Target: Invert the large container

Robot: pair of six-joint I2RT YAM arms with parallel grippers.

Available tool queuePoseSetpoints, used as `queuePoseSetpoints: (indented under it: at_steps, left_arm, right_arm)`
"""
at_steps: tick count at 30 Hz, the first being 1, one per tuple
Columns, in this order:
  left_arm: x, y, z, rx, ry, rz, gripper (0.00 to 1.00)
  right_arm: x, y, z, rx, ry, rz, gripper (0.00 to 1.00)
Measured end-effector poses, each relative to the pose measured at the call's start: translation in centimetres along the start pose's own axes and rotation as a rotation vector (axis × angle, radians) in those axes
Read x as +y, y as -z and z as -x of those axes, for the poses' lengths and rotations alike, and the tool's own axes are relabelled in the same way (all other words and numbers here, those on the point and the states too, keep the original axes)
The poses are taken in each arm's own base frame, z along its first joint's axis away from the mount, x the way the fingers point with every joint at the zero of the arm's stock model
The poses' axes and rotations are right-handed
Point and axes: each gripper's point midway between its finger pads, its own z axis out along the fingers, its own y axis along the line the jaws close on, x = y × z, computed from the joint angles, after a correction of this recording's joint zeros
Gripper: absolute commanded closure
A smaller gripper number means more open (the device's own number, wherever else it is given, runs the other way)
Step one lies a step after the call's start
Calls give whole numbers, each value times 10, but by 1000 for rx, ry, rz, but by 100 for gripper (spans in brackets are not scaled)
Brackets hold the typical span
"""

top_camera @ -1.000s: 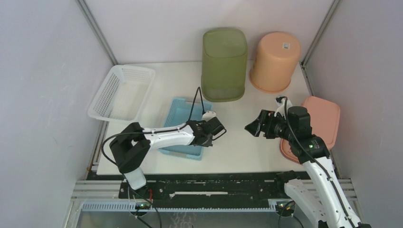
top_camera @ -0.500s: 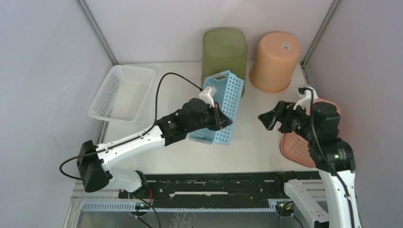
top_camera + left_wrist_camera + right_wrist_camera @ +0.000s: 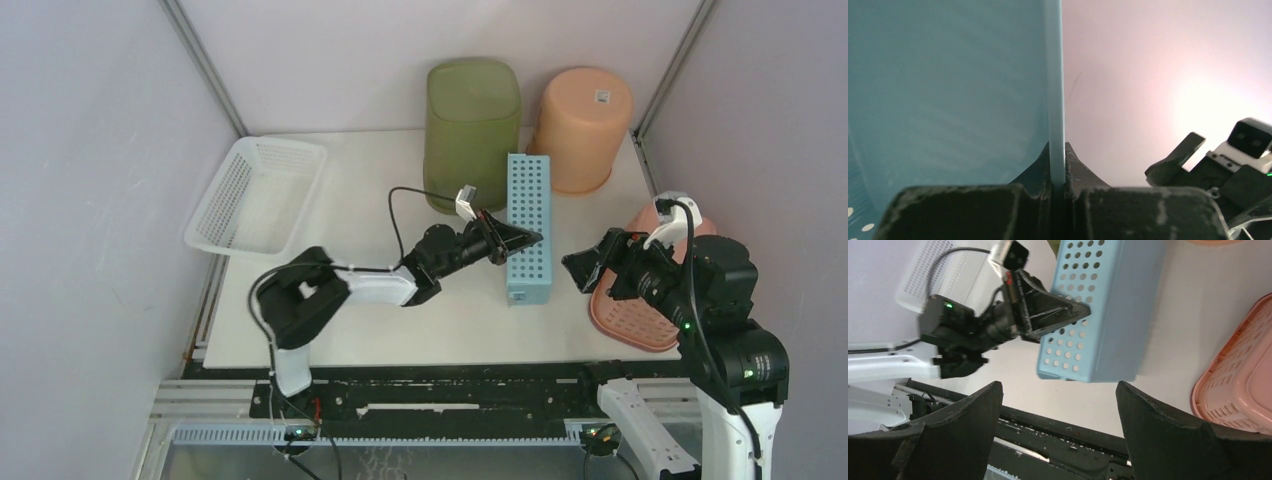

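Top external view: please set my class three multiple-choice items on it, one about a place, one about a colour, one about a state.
1. Where does the white basket sit?
A. At the left side of the table
B. In the back right corner
C. At the front, in the centre

2. What colour is the basket that the left gripper grips?
A. Pink
B. Blue
C. White

3. How does the right gripper stand?
A. Open, holding nothing
B. Shut, holding nothing
C. Shut on the blue basket

Answers:
1 A, as the white basket lies by the left wall.
2 B, as the left wrist view shows the fingers pinching a blue wall.
3 A, as the right wrist view shows the fingers spread wide, with nothing between them.
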Motion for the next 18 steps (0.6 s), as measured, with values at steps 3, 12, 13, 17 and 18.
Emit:
queuePoseSetpoints:
  at_steps: [3,12,13,17,18]
  left_arm:
    - [15,-11,3,-34,120,-83,100]
    - [5,-18,8,-109,305,-220,100]
    - [-2,-19,9,-113,321,-244,100]
    - [-34,-31,6,-108,390,-355,100]
    - [-40,-35,5,-102,406,-377,100]
  right_arm:
    - [1,3,3,0,7,-4,8]
    - [0,1,4,13,11,-7,8]
    - [0,0,3,14,10,-8,8]
    - [-2,-3,0,27,7,-10,9]
    - [-2,-3,-1,30,6,-10,8]
